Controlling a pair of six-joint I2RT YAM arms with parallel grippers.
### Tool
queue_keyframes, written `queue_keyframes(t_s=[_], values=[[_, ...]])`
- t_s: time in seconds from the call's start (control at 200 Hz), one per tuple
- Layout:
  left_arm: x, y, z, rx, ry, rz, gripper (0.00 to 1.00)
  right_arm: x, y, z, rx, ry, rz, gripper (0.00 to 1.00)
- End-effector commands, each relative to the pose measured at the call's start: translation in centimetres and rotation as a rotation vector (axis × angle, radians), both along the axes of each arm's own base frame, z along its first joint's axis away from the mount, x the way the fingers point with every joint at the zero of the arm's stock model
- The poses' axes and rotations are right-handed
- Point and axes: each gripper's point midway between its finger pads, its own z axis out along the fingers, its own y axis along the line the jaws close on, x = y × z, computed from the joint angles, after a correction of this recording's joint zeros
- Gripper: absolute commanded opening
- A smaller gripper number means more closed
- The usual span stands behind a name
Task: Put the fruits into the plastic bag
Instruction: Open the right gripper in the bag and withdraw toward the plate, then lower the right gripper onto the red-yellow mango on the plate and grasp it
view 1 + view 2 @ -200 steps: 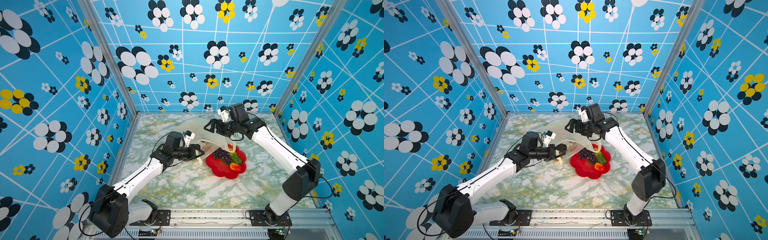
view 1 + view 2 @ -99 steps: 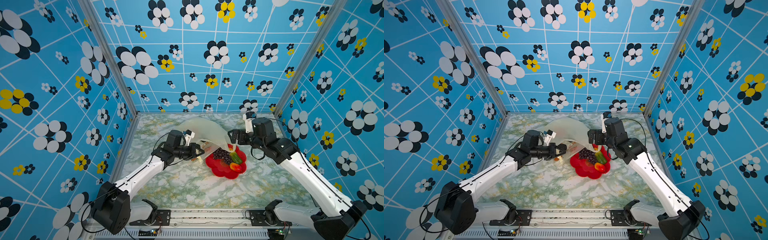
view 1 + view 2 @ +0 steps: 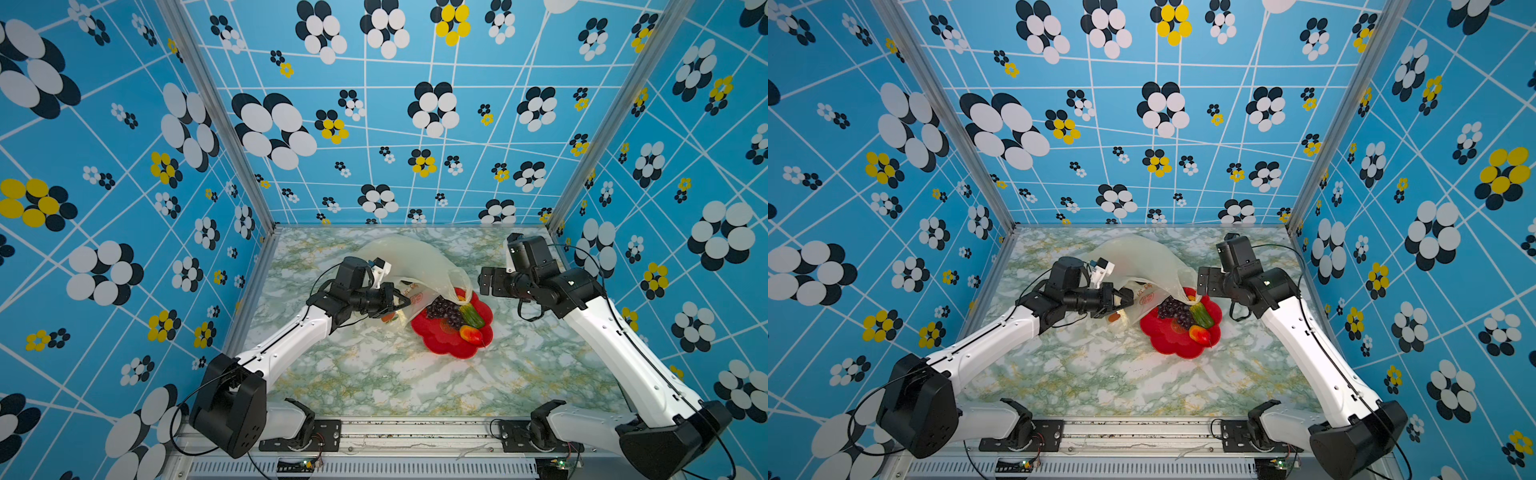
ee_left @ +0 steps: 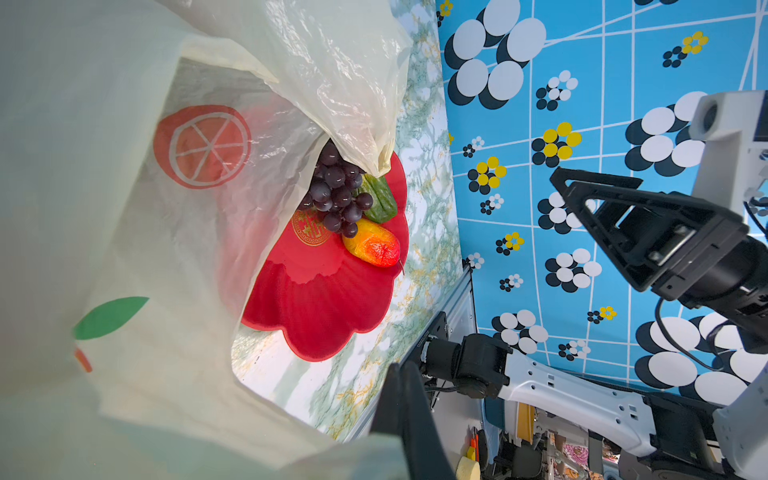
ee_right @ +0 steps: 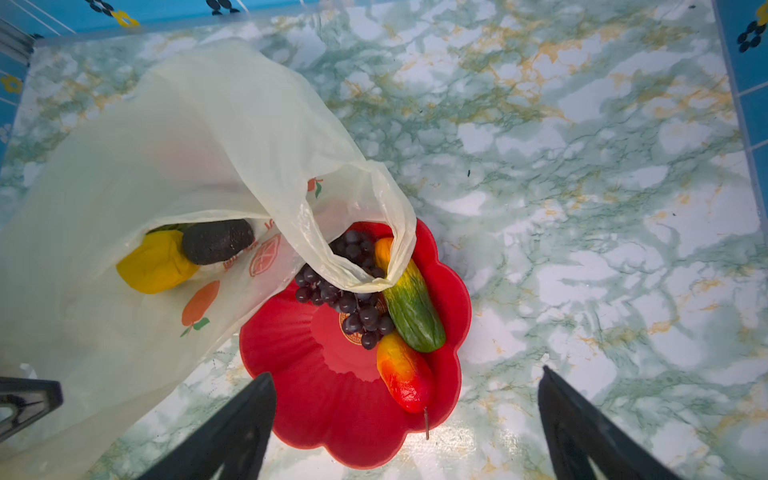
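Reference: red flower-shaped plate (image 5: 332, 407) on the marbled tabletop (image 5: 602, 187). Three of the fruits sit on the plate. The dark grape bunch (image 5: 349, 299) lies over the plate's centre. The green-yellow piece (image 5: 411, 307) touches the grapes on the side toward the right arm. The red-orange piece (image 5: 403, 376) lies just beside it, at the plate's rim. The plastic bag (image 5: 187, 124) lies off the plate on the left arm's side. Its lower wall overlaps the plate's edge, and one loop handle drapes over the grapes and the yellow end of the green-yellow piece. Inside the bag's mouth, off the plate, the yellow piece (image 5: 153, 262) and black bumpy piece (image 5: 218, 241) touch each other. The left end effector (image 3: 400, 300) is closed, pinching the bag's mouth edge just left of the plate. The right end effector (image 3: 489, 281) has its jaws spread wide and holds nothing. It is raised to the right of the plate and touches neither plate nor bag.
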Motion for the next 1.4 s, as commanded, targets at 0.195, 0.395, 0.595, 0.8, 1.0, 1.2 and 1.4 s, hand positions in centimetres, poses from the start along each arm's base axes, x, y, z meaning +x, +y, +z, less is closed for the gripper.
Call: queue_keyframes(t_s=[0.195,0.395,0.595,0.8,1.0,1.2,1.4], values=[[0.2,0.4,1.2,-0.004,-0.037,0.022,0.00,-2.3,2.1,-7.1,0.013,0.326,0.090,0.99],[0.2,0.3,1.2,-0.006,-0.039,0.011,0.00,-3.0,3.3,-11.3,0.023,0.476,0.120,0.88],[0.1,0.4,1.0,-0.004,-0.034,0.009,0.00,-3.4,3.1,-14.1,-0.031,0.559,0.142,0.84],[0.1,0.4,0.9,-0.004,-0.030,0.010,0.00,-3.8,3.5,-16.3,-0.032,0.627,0.166,0.79],[0.2,0.4,1.0,-0.005,-0.027,0.013,0.00,-4.6,3.3,-18.0,-0.049,0.683,0.183,0.77],[0.2,0.3,0.9,-0.009,-0.020,0.017,0.00,-5.5,4.0,-18.7,-0.011,0.718,0.206,0.74],[0.4,0.2,0.7,-0.009,-0.012,0.017,0.00,-6.0,4.8,-19.2,0.000,0.738,0.234,0.68]])
